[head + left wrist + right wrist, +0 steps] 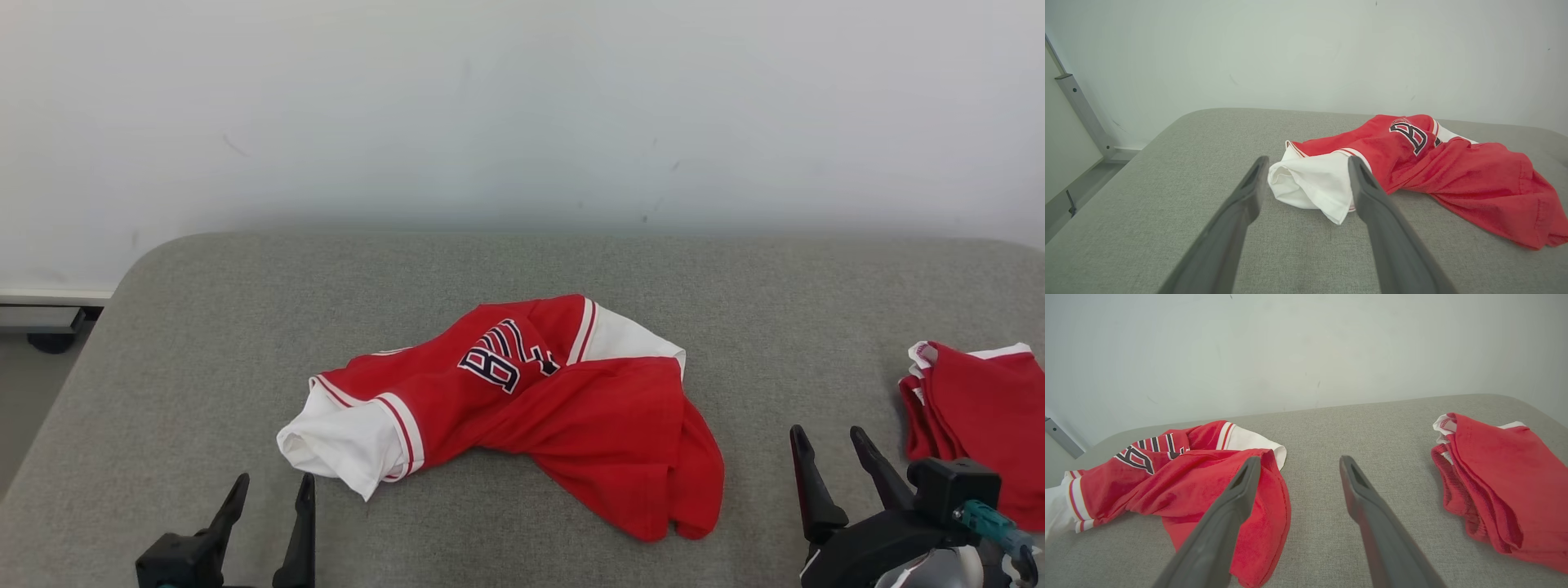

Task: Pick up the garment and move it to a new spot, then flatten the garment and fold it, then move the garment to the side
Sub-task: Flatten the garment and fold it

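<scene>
we are facing the crumpled red jersey (531, 408) stretching left to right, its white sleeve (335, 437) lying just ahead of our spread left tool (275, 479), the right tool (826, 431) likewise spread and empty.

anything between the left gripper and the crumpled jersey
Nothing visible. Only bare grey padded surface lies between the open left gripper and the white sleeve of the jersey. The folded red garment sits far right, near the right gripper, out of the way.
</scene>
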